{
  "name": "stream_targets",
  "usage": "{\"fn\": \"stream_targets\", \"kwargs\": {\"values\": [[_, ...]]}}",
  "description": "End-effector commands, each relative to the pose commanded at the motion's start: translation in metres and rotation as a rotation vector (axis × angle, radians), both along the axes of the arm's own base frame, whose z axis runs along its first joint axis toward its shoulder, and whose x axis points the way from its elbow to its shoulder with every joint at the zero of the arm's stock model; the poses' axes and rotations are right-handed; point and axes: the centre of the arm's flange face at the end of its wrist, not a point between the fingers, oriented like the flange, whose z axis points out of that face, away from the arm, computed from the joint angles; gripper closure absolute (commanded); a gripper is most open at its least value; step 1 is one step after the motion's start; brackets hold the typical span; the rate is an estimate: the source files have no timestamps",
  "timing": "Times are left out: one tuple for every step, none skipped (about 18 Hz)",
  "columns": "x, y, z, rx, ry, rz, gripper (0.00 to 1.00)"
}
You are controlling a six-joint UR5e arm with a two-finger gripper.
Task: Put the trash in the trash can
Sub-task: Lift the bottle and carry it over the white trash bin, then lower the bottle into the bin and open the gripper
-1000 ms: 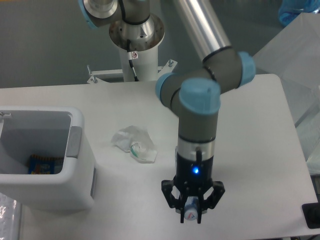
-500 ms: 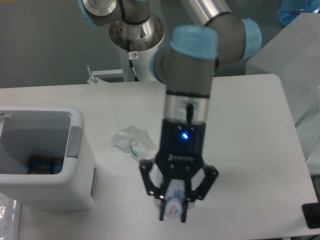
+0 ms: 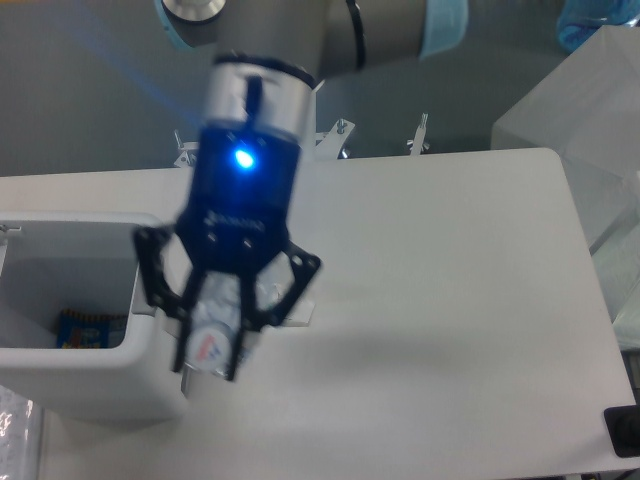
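Observation:
My gripper (image 3: 212,352) hangs high above the table, close to the camera, shut on a flattened clear bottle (image 3: 213,340) with a pale cap end pointing down. It sits just right of the white trash can (image 3: 150,385), over the can's right wall. The crumpled wrapper (image 3: 298,312) lies on the table behind the gripper; only a small edge of it shows past the right finger.
Inside the trash can lies a blue and orange packet (image 3: 88,328). The robot's base (image 3: 330,135) stands at the table's far edge. A translucent box (image 3: 590,110) is at the right, beyond the table.
The gripper, still holding the bottle, has risen and swung left from the table's front middle to the trash can's right wall. It now covers most of the wrapper.

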Motion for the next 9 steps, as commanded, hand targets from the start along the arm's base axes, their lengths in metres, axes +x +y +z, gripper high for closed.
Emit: {"fn": "stream_targets", "kwargs": {"values": [[0.013, 0.002, 0.0, -0.001, -0.002, -0.016, 0.76], [0.026, 0.005, -0.001, -0.005, -0.006, -0.033, 0.76], [0.033, 0.007, -0.001, -0.006, -0.011, -0.042, 0.76], [0.038, 0.01, -0.002, -0.005, -0.024, -0.046, 0.76], [0.043, 0.012, -0.004, -0.006, -0.034, -0.05, 0.76], [0.048, 0.013, -0.004, -0.005, -0.04, -0.055, 0.76], [0.056, 0.018, -0.007, -0.011, -0.046, -0.069, 0.76], [0.064, 0.021, -0.012, -0.018, -0.05, -0.081, 0.76], [0.071, 0.024, -0.016, -0.026, -0.056, -0.094, 0.75]]}}
